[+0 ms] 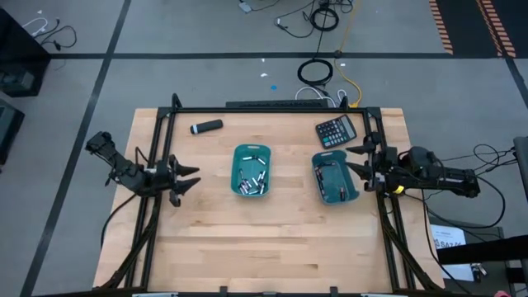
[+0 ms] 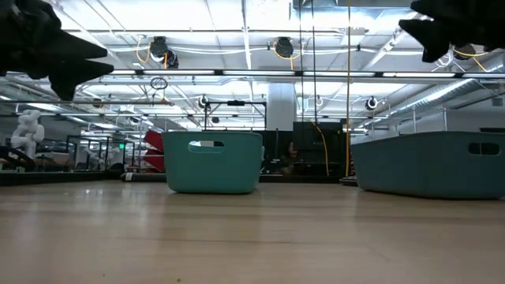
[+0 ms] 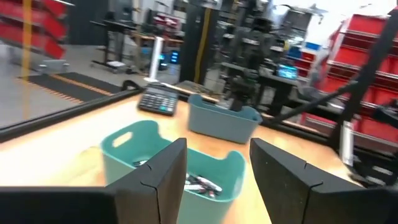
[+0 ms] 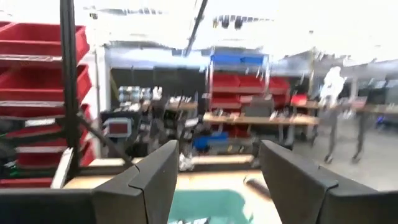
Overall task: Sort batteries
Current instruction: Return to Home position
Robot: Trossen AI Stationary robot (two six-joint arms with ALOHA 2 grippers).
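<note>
Desk [image 1: 247, 239]: pale wood-plank top, black metal frame.
Batteries [image 1: 250, 180]: small silvery and dark cylinders, lying inside the two teal plastic bins [image 1: 235, 169] mid-desk.
Left claw [image 1: 194, 177]: dark fingers spread, empty, raised at the desk's left edge.
Right claw [image 1: 353, 159]: dark fingers spread, empty, raised at the right bin's outer rim.

The table [image 1: 247, 247] is pale blond wood with fine plank seams, edged by a black frame. At its centre a bright teal bin [image 1: 251, 153] holds silvery-grey batteries [image 1: 250, 178]. At three o'clock a second bin [image 1: 334, 196] is a duller blue-teal. At one o'clock lies a black calculator [image 1: 336, 130] with pale keys, and at eleven o'clock a black cylinder [image 1: 206, 127] with a white tip. The floor [image 1: 165, 33] is grey with dark lines, and orange-and-black stripes [image 1: 466, 25] run across its one o'clock corner.
</note>
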